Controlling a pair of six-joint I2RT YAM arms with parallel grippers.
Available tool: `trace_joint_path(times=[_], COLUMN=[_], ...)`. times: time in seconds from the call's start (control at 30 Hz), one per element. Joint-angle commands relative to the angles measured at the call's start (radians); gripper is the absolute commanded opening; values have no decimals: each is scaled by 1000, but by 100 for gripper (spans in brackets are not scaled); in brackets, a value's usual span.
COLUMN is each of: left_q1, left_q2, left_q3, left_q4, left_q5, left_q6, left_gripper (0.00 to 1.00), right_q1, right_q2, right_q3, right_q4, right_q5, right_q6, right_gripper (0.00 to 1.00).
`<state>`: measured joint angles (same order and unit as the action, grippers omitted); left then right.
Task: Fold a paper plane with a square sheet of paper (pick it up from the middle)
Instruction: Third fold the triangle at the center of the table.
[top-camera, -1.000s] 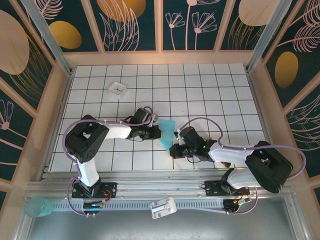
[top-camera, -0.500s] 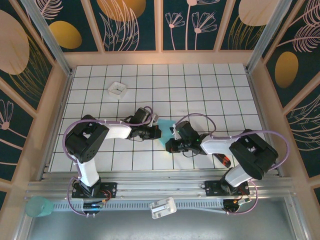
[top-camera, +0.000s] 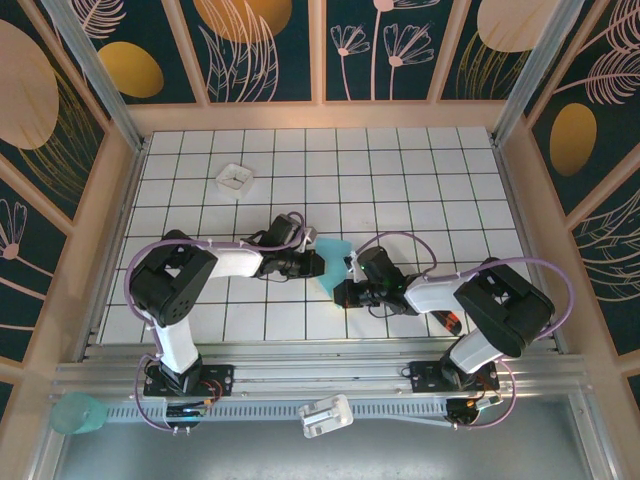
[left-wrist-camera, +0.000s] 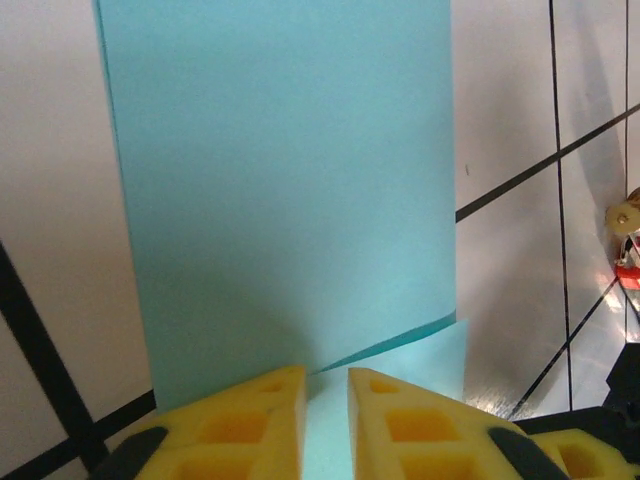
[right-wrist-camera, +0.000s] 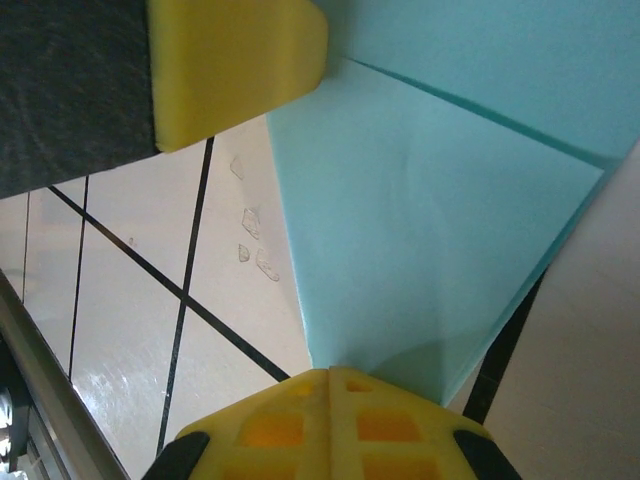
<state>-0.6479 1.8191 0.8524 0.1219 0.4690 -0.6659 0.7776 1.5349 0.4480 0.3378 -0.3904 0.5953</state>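
- Near the front middle of the desk (top-camera: 400, 180), between the two arms, lies the square sheet of paper (top-camera: 335, 252). It's partly folded and flat on the tiles, w/ one fold edge showing in both wrist views.
- Left gripper (left-wrist-camera: 326, 400): jaws parted a crack over the sheet's near edge, paper visible in the gap. Looks released, not pinching.
- Right gripper (right-wrist-camera: 330, 385): jaws clenched tight, tips at a pointed corner of the sheet. Pressing vs. pinching, can't tell.
- Risk 1: w/ the left loose, only the right tips pin the sheet. If they drag, the paper prob. slides or swivels and the fold goes out of line.
- Risk 2: a softly creased flap may spring up when pressure comes off.
- Risk 3: the grippers sit v. close, the left finger (right-wrist-camera: 235, 60) in the right wrist view. A careless move could knock them together or crumple the corner.
- Room: open tiles beyond & to both sides. White tray (top-camera: 235, 178) is well apart, far left. Red-and-black pen-like tool (top-camera: 450, 322) lies just beside the right arm near the front rail (top-camera: 320, 375), so there's least room toward the robot.
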Motion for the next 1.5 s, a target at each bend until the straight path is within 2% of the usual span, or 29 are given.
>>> trace_joint_path(times=[0.0,0.1,0.2,0.27,0.63,0.93,1.47], left_q1=[6,-4,-34,-61,-115,-113,-67], left_q2=[-66,-99,-141,-140,-48,-11,20], left_q3=[-18,-71,-105,-123,-112,-65,-35], left_q4=[-7,46,62,90,101,3,-78], left_q5=[-1,20,31,48,49,-31,-108], left_q6=[-53,-110,-145,-178,-233,-184,-125], left_gripper=[24,23,6,0,0,0,0], right_q1=[2,2,1,2,1,2,3], right_q2=[59,60,59,55,59,63,81], right_q3=[-46,-46,-45,-46,-38,-19,-3], right_q4=[-111,-112,-121,-124,-141,-234,-361], right_q5=[44,45,51,54,67,89,113], right_q6=[15,15,12,11,1,-3,-4], right_gripper=[0,0,0,0,0,0,0])
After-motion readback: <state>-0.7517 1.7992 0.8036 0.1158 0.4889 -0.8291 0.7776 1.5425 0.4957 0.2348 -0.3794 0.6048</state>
